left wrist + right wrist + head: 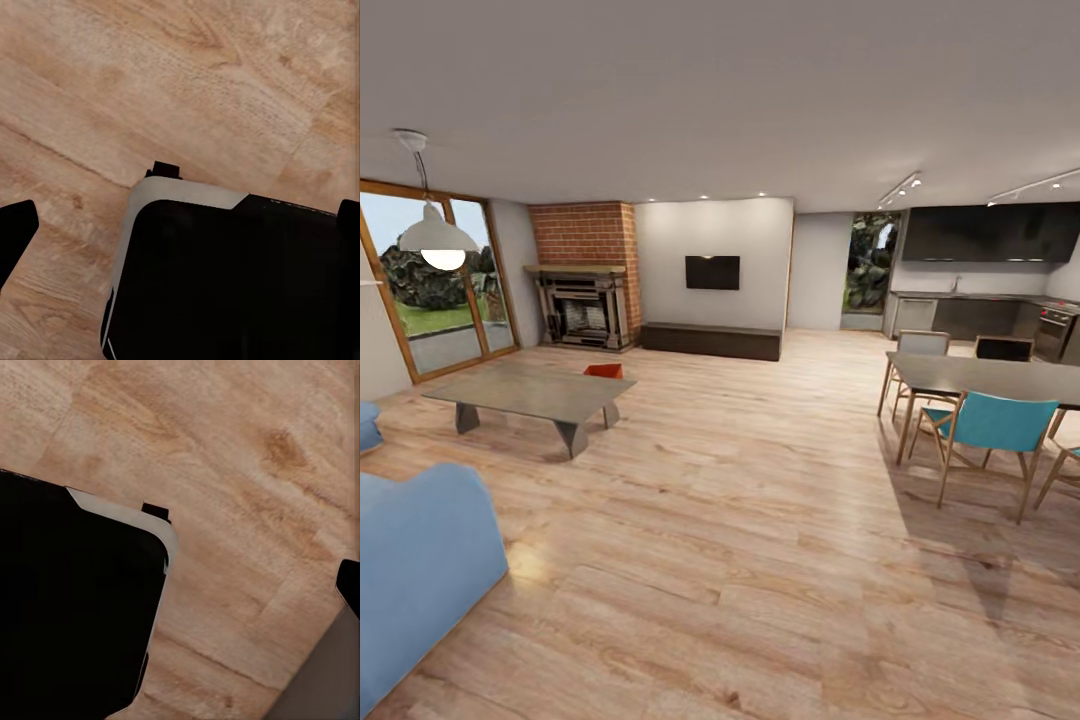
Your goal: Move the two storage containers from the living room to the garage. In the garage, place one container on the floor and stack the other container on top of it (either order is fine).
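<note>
The head view looks across the living room with its light wood-plank floor. Far on the left, a low grey coffee table stands on the planks. Just behind its far right edge an orange-red storage container peeks out. Only its top part shows; the table hides the rest, so it is hard to tell if it is one bin or two.

Behind the table is a brick fireplace. A black TV hangs on the far wall above a long dark cabinet. Glass doors with wood frames are on the far left, with a white hanging lamp in front of them. A blue sofa sits near on the left, cut off by the picture's edge. On the right stands a dining table with a teal chair, and a dark kitchen lies far behind it.

Both wrist views look down at the wood planks and a black and white part of the robot's body. In the left wrist view a dark fingertip pokes in at the edge. In the right wrist view a dark fingertip shows at the edge too. The grippers are cut off, so I cannot tell how wide they are.
</note>
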Tool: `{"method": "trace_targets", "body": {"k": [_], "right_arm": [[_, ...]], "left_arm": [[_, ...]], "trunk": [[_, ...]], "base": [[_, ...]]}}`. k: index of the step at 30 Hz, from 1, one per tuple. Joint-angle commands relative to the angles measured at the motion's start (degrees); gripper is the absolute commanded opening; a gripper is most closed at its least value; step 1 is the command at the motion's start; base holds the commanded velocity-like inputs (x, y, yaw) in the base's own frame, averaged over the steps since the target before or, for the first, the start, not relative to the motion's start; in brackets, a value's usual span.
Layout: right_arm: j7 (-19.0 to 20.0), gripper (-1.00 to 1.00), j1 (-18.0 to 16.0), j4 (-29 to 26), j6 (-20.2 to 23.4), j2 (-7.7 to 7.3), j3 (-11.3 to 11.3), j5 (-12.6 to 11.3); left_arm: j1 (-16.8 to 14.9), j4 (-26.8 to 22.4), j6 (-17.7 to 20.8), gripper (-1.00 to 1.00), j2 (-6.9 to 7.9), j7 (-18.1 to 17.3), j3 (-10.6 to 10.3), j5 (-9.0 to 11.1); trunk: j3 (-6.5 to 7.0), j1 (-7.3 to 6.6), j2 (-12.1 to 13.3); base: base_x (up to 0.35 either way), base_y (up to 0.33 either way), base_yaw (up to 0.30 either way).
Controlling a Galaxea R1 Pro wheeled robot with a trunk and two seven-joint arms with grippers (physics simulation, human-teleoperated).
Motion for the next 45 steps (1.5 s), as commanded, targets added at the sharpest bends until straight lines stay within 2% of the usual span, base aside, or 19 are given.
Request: {"method": "trace_targets", "body": {"k": [1, 45], "right_arm": [[-0.2, 1.00, -0.1, 0.2, -0.3, 0.00, 0.1, 0.6], [-0.2, 1.00, -0.1, 0.2, -0.3, 0.00, 0.1, 0.6]], "left_arm": [[0.0, 0.1, -0.1, 1.00, 0.01, -0.1, 0.4, 0.2], [0.0, 0.1, 0.0, 1.00, 0.01, -0.1, 0.4, 0.2]], "trunk": [[-0.02, 0.05, 0.0], [-0.02, 0.05, 0.0]], "base": [[0.323, 0.000, 0.000], [0.323, 0.000, 0.000]]}}
